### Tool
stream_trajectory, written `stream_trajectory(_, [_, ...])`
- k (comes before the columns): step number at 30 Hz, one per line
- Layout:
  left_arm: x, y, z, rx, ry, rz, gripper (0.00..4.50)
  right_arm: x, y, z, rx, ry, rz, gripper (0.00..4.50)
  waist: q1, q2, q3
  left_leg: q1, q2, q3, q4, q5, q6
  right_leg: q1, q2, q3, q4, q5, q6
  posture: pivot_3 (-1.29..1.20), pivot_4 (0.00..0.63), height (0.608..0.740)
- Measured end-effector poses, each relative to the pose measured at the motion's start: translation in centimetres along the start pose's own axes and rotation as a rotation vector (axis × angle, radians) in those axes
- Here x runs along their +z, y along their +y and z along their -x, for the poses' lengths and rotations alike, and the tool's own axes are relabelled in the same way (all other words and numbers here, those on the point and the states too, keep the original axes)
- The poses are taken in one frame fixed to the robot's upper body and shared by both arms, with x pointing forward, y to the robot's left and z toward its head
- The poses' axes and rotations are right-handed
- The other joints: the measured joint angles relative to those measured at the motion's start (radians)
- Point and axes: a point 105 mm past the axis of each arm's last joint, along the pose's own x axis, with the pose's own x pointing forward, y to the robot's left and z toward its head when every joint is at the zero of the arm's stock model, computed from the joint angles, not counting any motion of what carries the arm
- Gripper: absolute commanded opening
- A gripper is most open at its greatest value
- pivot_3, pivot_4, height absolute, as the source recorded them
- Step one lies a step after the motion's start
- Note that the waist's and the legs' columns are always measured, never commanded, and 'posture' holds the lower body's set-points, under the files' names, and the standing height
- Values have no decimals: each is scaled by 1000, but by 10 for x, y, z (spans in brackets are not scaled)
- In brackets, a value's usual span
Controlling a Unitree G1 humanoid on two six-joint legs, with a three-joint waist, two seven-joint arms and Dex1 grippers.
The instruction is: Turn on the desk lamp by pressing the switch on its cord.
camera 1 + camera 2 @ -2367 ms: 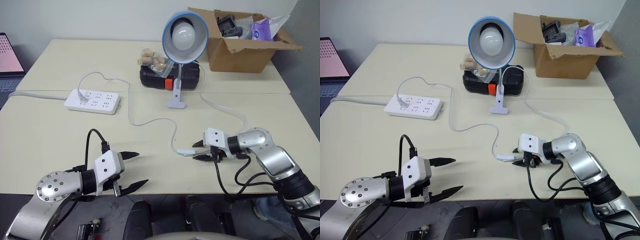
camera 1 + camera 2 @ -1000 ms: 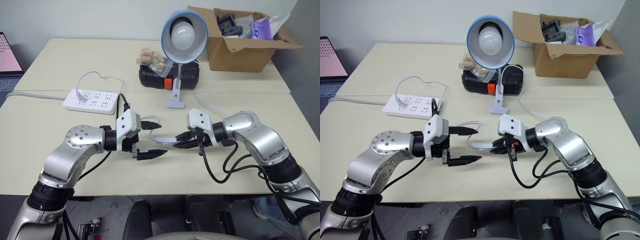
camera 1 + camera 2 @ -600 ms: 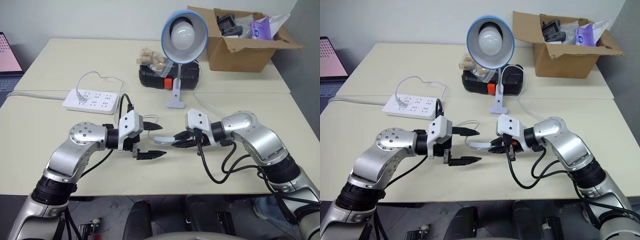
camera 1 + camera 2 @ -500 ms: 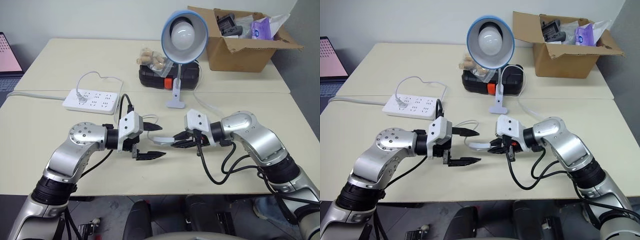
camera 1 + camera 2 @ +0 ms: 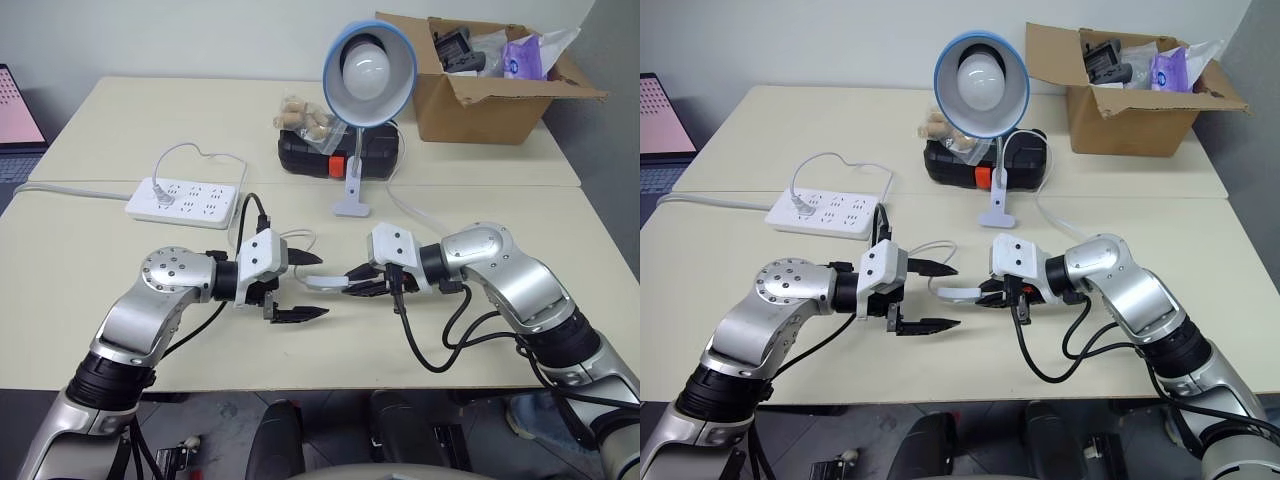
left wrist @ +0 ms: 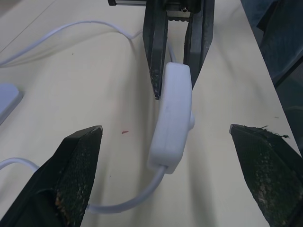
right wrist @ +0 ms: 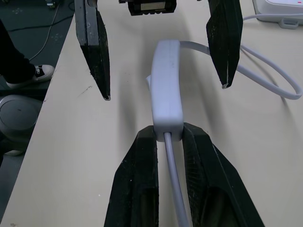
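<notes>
- Right gripper point(image 5: 352, 285) jaws clenched on the switch point(image 5: 322, 282), held just above the table point(image 5: 120, 130).
- Left gripper point(image 5: 309, 286) jaws spread around its free end.
- Next: squeeze the button; desk lamp point(image 5: 368, 66) unlit.

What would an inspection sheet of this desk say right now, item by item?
Surface: cream table, two tops butted together.
Job's things: desk lamp unlit; switch raised off the table on its cord.
Clutter: black case, cardboard box, bag of small tan pieces.
Grippers: right gripper shut on the switch's end; left gripper open, jaws either side of it.
Cables: power strip.
Surroundings: laptop at the left.
</notes>
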Motion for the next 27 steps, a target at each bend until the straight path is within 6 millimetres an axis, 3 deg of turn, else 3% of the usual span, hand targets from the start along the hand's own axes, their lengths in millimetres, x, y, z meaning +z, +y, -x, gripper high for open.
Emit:
stream_trajectory(15, [1,0,-10,-35,3,-42,702,-2,0,2,-16,16,10,372,0,0,0,0,0,0,0,0,0,0,0,0,0,0,0,0,150,740])
stream_trajectory(27, [1,3,-13,-41,-2,-97,543,-4,-2,4,-26,26,19,372,0,0,0,0,0,0,0,0,0,0,0,0,0,0,0,0,150,740])
